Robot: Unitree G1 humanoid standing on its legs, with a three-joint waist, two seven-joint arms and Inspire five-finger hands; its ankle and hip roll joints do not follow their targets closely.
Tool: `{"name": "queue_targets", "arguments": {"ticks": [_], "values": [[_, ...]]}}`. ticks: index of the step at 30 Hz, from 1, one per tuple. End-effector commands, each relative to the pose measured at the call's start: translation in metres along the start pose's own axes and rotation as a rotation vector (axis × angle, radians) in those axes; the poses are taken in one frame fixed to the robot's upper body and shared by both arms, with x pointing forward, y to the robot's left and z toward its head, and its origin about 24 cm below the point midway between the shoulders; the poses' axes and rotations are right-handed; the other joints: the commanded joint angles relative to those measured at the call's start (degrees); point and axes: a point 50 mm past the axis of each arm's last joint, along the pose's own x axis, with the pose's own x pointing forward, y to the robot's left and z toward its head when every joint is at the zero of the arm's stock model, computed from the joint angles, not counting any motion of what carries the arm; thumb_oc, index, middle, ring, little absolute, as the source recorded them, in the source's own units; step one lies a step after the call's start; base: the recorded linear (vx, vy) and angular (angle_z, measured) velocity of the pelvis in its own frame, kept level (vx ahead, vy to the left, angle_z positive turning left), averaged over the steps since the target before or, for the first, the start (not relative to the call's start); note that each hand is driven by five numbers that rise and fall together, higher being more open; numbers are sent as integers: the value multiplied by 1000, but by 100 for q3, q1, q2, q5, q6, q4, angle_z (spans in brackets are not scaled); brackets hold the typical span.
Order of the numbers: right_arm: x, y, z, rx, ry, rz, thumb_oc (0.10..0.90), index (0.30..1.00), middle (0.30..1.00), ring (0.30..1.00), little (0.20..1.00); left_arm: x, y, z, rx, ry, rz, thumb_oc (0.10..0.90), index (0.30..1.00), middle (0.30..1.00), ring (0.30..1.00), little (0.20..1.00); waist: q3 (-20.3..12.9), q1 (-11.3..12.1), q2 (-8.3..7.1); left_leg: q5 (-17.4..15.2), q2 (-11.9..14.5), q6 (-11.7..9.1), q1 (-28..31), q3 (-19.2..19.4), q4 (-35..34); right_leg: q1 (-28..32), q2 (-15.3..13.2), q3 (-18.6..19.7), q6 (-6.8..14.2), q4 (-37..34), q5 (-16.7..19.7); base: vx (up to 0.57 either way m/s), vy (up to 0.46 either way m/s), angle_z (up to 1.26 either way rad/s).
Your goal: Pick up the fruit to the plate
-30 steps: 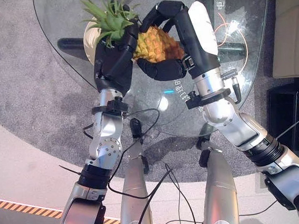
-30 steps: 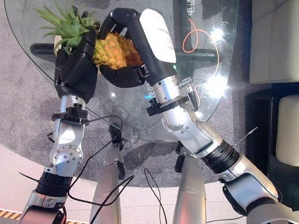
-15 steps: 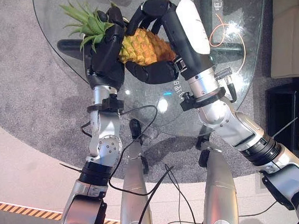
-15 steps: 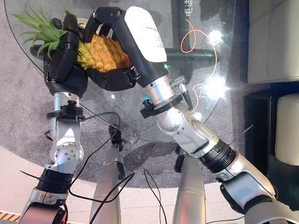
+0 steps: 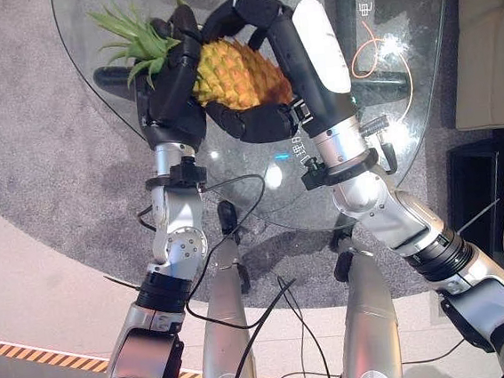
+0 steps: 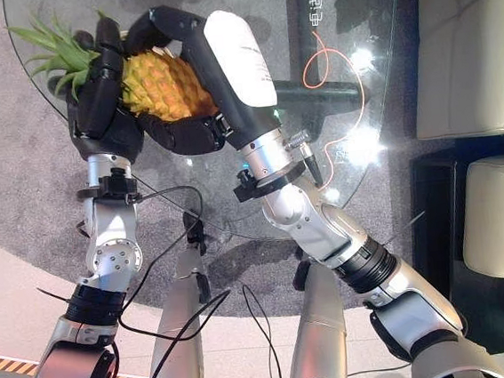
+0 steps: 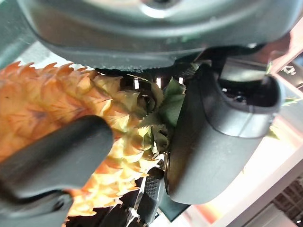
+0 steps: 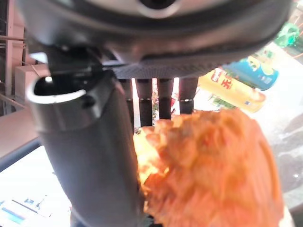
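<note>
A yellow-orange pineapple (image 5: 232, 70) with a green leafy crown (image 5: 130, 35) is held up over the glass table (image 5: 408, 138), clasped between both hands. My left hand (image 5: 170, 94) grips it at the crown end, with fingers curled along its side. From the other side my right hand (image 5: 268, 120) wraps it, fingers arched over the top and thumb underneath. The left wrist view has the scaly skin (image 7: 57, 109) pressed against that hand's fingers (image 7: 218, 132). In the right wrist view the fruit (image 8: 213, 170) lies beside the thumb (image 8: 90, 156).
An orange cable loop (image 5: 380, 51) lies on the round glass table, whose dark legs (image 5: 116, 75) show through the top. Beige sofa cushions (image 5: 488, 41) and a dark side unit (image 5: 484, 184) stand to the right. Grey carpet (image 5: 23, 131) lies to the left.
Both hands have lifted the pineapple a little higher. Its crown now reaches the table's left edge. The white dish seen under the crown a second ago is hidden.
</note>
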Motion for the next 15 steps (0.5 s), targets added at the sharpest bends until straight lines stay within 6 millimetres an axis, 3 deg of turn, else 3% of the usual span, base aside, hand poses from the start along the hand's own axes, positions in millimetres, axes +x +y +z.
{"name": "queue_targets", "arguments": {"ticks": [1,15], "values": [[27,-33,56,54,-312,-162,800,900,900,900,900,19,-66,26,-34,-191,-339,100,300,300,300,200,-145,-7,122,-380,200,-151,-77,-158,523,355,-187,-2,337,-943,759,0,0,0],[27,-35,56,63,-307,-175,800,900,900,900,900,19,-59,31,-27,-231,-294,100,300,300,300,200,-145,-2,142,-370,199,-152,-48,-150,482,365,-186,1,330,-947,744,0,0,0]]}}
